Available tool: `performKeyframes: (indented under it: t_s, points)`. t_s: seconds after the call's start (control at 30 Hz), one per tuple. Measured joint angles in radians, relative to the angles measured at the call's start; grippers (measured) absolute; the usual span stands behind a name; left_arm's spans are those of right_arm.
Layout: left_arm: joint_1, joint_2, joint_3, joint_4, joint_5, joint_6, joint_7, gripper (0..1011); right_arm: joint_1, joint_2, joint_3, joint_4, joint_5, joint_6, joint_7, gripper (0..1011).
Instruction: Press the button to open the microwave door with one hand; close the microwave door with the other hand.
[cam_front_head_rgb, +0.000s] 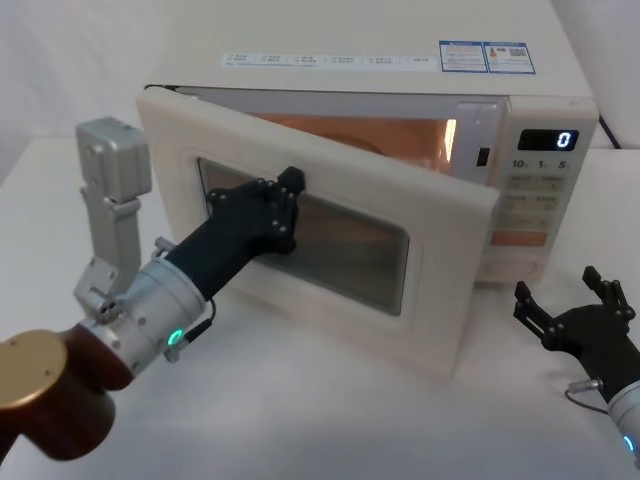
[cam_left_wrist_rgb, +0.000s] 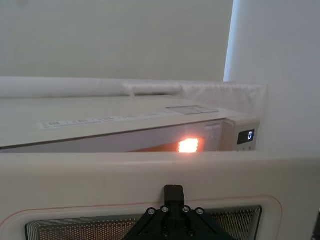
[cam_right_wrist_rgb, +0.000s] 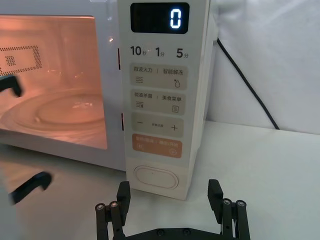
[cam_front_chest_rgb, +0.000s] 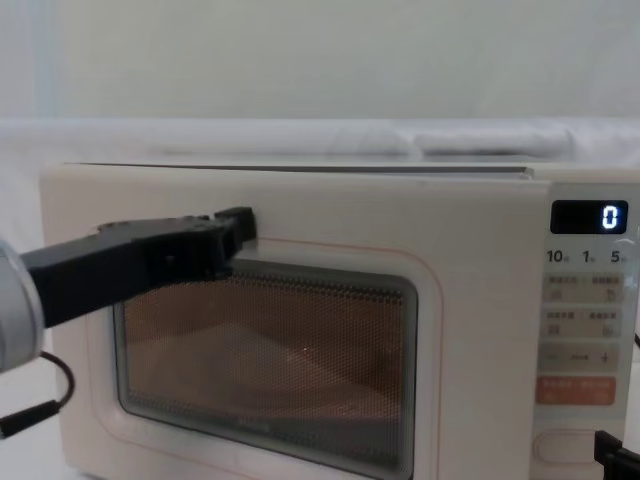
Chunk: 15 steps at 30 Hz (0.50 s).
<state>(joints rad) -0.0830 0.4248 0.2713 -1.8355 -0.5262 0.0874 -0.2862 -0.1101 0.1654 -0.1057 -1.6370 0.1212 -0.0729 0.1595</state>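
Observation:
The microwave door (cam_front_head_rgb: 440, 300) stands partly open, swung out at its right edge, and the lit orange cavity (cam_front_head_rgb: 380, 130) shows behind it. My left gripper (cam_front_head_rgb: 291, 184) is shut, its tip against the door's front near the middle of the dark window's top edge. From the left wrist the tip (cam_left_wrist_rgb: 173, 192) rests on the door (cam_left_wrist_rgb: 150, 175) just above the window. The wide cream button (cam_right_wrist_rgb: 154, 177) sits at the bottom of the control panel (cam_front_head_rgb: 535, 190). My right gripper (cam_right_wrist_rgb: 169, 200) hangs open just in front of and below the button, not touching it.
The microwave stands on a white table (cam_front_head_rgb: 330, 410) with a white wall behind. A black power cable (cam_right_wrist_rgb: 250, 85) runs down behind its right side. The display (cam_front_head_rgb: 547, 140) reads 0. Bare table lies in front of the door and around the right gripper (cam_front_head_rgb: 562, 295).

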Motion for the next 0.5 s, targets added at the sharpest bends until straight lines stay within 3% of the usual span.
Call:
performKeyframes:
  t_s: [0.5]
  points:
    - [-0.088, -0.047, 0.046, 0.083, 0.048, 0.011, 0.006, 0, 0.0, 0.0, 0.0, 0.0, 0.0, 0.0, 0.0, 1002]
